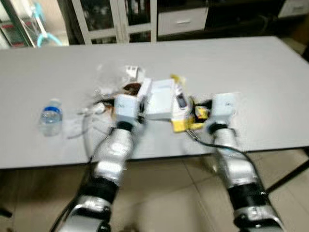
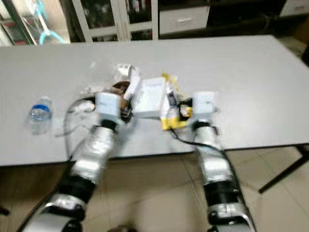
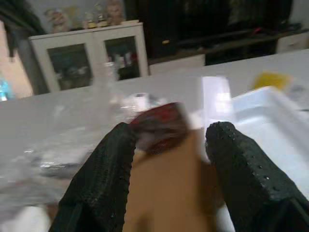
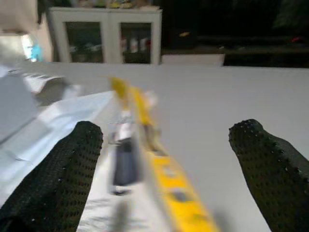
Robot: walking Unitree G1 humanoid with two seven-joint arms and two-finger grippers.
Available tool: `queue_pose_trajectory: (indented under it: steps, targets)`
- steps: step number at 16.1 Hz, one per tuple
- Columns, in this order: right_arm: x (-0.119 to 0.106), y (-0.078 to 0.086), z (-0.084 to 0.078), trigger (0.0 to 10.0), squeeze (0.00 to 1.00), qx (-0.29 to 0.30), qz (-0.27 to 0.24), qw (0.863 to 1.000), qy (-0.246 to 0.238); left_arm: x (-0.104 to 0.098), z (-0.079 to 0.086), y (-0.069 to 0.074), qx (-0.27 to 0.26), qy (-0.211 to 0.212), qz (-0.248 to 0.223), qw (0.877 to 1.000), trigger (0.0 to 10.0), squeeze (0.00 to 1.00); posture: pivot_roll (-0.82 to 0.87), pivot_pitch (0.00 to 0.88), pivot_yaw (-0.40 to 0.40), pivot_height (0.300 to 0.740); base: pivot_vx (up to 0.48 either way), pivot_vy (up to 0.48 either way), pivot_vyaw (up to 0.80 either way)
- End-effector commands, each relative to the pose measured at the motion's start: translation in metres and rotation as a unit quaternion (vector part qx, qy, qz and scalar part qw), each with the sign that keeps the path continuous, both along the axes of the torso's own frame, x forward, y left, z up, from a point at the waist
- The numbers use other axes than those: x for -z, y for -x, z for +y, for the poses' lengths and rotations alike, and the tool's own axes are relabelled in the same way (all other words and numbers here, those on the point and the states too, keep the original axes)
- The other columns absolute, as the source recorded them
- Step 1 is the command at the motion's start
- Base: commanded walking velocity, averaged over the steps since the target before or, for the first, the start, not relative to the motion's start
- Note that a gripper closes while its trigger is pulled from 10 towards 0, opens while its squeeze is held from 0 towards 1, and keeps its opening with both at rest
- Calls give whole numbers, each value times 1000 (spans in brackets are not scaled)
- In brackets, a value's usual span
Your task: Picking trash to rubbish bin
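grey table [image 1: 251, 72] before glass cabinets [image 1: 116, 19]; left gripper [image 3: 166, 159] partly open and right gripper [image 4: 166, 164] spread wide.

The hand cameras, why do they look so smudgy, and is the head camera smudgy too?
Left wrist view: the black fingers are sharp, but the brown and red wrapper between them is smeared. Right wrist view: the yellow packet is streaked with blur, and the back of the room is dark. Both eye views: softly blurred, the clear plastic water bottle and white foam box look fuzzy.
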State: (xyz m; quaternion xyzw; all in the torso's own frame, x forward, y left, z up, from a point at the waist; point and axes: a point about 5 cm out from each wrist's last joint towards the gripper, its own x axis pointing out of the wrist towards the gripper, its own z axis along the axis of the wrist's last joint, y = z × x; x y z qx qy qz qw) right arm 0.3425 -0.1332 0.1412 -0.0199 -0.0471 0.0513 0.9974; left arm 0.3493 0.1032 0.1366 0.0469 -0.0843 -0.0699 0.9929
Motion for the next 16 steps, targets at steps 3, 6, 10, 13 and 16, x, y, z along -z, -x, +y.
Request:
queue_pose_trajectory:
  steps: [3,6,10,13,16]
  targets:
    - [-1,0,-10,10000,0,14,-2,1000,4,-1,-12,2,20,2,1,1000,10000,0,-63,89,38,740,0,0,0]
    - [1,1,-9,10000,0,12,0,1000,5,-2,-10,2,20,-10,-2,1000,10000,0,-61,91,38,740,0,0,0]
    - [1,1,-7,10000,0,8,2,1000,8,-1,-10,2,21,-8,1,1000,10000,0,-61,91,37,740,0,-432,0]
    - [1,1,-7,10000,0,8,2,1000,9,-1,-11,2,22,-10,0,1000,10000,0,-61,91,37,740,0,-434,0]
    - [2,1,-7,10000,0,7,3,1000,9,-1,-10,1,20,-10,0,1000,10000,0,-60,91,36,740,0,-433,0]
